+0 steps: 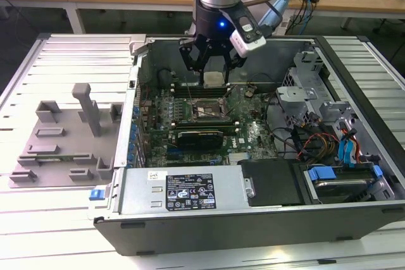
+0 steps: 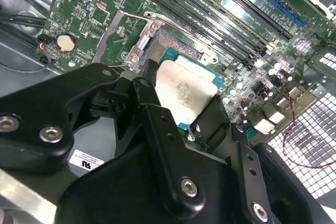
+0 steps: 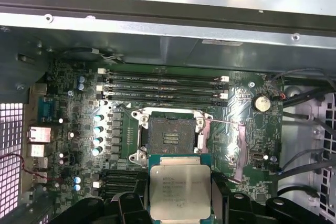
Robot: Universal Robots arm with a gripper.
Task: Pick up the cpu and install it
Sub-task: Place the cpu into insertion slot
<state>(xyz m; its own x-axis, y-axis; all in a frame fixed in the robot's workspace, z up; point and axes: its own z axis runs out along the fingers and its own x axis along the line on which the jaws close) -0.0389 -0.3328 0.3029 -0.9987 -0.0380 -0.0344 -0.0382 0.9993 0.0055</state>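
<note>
Here the gripper [image 1: 214, 75] hangs inside the open computer case [image 1: 120, 156], above the motherboard [image 1: 253, 132], with its jaws clamped on the cpu [image 1: 213, 79]. In the second wrist view the black fingers [image 2: 212, 120] press against opposite edges of the chip [image 2: 184, 94]. Its silvery top faces up and carries a dull smear in the middle.

The cpu is in the air, not seated. The socket [image 3: 170, 137] lies open and bare, and its field of contacts is visible inside the metal frame. In the first wrist view the chip [image 3: 180, 190] shows just beside the socket, on the side of the lower memory slots. In the second wrist view it overlaps one corner of the socket [image 2: 167, 43]. The chip looks roughly level and roughly square to the socket's frame.

The socket's silvery load plate [image 3: 244, 146] is folded back and tilted up above the board next to it, and a thin wire lever [image 3: 223, 122] reaches from the socket to that plate. A round coin battery [image 3: 261, 102] sits beyond the plate, farther from the socket. A grey plastic fixture [image 1: 63, 137] rests well apart from the socket, outside the case on the slatted table [image 1: 76, 49].
</note>
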